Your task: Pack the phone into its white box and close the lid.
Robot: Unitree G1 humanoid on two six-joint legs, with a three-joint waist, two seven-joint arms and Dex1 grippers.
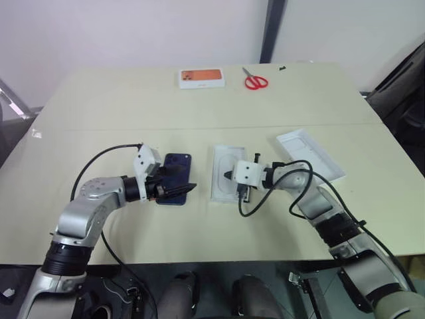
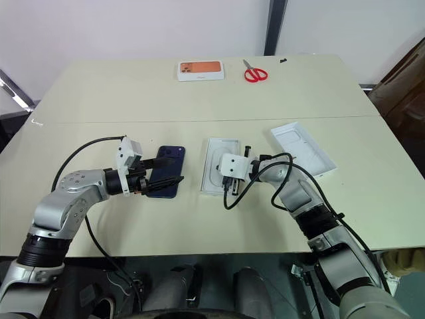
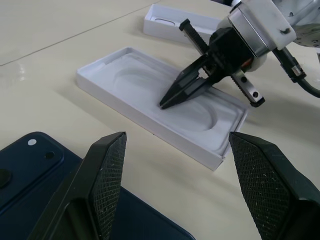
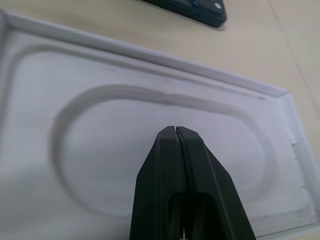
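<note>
a: where's the phone (image 1: 176, 170)?
b: flat on the desk (image 1: 199, 226), back up, under the left claw (image 1: 180, 189). that claw's fingers stand apart over its near end, nothing gripped.
a: right claw (image 1: 228, 175)?
b: fingers pressed together, empty, tip over the white tray with the moulded oval recess (image 1: 226, 171), looks like the box base lying open, just right of the phone.
a: the white box (image 1: 310, 154)?
b: open, its lid further right, behind the right arm.
a: anything else?
b: orange-pictured box (image 1: 201, 78) and red scissors (image 1: 254, 80) at the far edge.
</note>
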